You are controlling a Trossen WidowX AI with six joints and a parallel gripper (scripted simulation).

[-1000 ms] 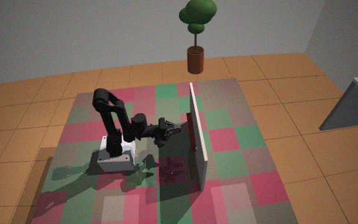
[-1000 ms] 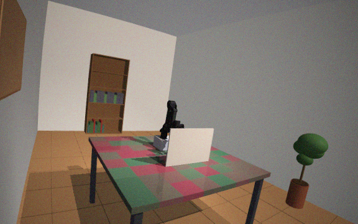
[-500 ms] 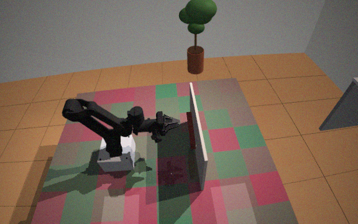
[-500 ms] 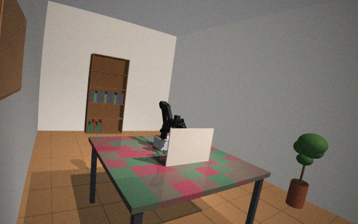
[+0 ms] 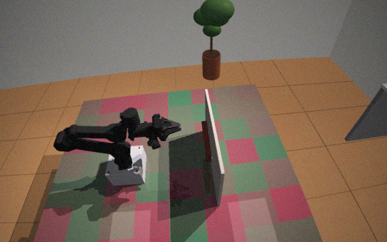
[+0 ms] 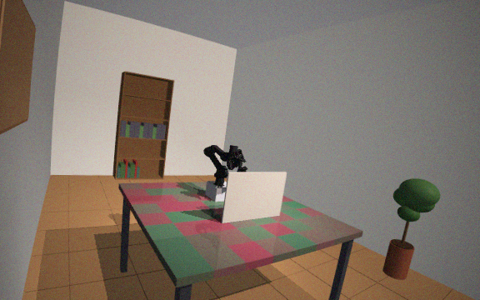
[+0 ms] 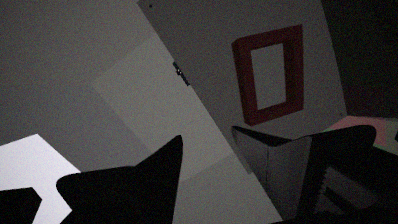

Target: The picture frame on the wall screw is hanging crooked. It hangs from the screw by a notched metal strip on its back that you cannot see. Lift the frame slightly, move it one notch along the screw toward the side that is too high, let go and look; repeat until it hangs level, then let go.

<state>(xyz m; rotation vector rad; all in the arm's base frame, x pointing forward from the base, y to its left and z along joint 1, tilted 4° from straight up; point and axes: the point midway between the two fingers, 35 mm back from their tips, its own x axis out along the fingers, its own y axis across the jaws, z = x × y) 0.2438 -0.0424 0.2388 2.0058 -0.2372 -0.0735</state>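
- One frame hangs released; its level is uncertain to me.
- Your claw stands apart, empty; final check remains.

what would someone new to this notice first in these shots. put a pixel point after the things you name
Probably the pink and green checkered table top (image 5: 242, 151) (image 6: 250, 252), with a pale upright panel (image 5: 213, 134) (image 6: 254, 196) (image 7: 210, 30) standing on it. Next, likely the dark red picture frame (image 5: 206, 142) (image 7: 295, 75) on the panel's robot-facing side, and the black arm (image 5: 93, 131) (image 6: 219, 168) reaching toward it with its gripper (image 5: 181, 127) (image 7: 206, 134) open and short of the frame.
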